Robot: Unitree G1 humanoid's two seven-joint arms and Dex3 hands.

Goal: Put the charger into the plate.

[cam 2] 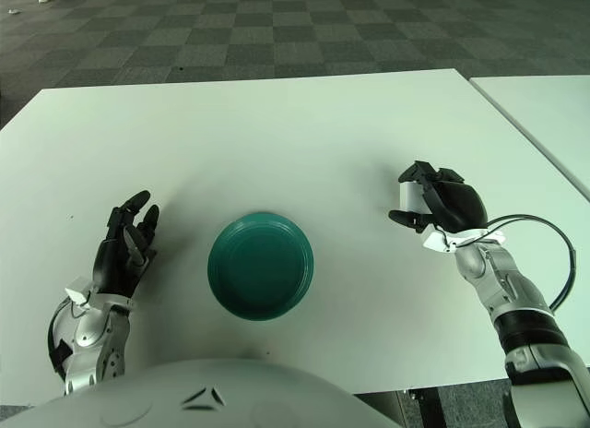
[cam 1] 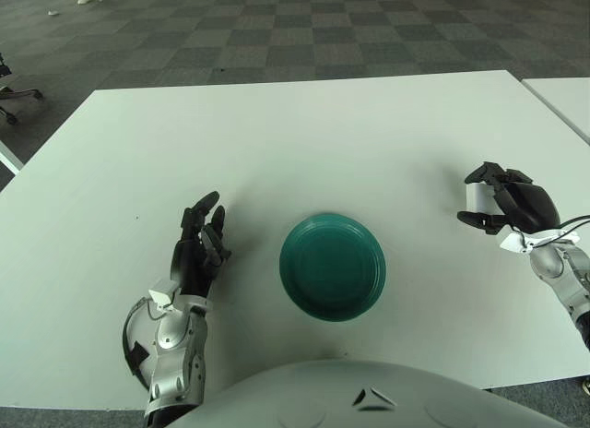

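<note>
Right hand [cam 2: 433,205] is squeezing the small white charger [cam 2: 403,199], probably light, hard and slippery, far right of the green plate [cam 2: 260,265].

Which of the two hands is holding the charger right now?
The right hand, right of the green plate, curled around the white charger. The left hand is open and holds nothing.

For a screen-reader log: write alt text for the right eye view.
The right robot hand grips a white charger on the white table, right of an empty green plate. The left robot hand shows open, left of the plate.
</note>
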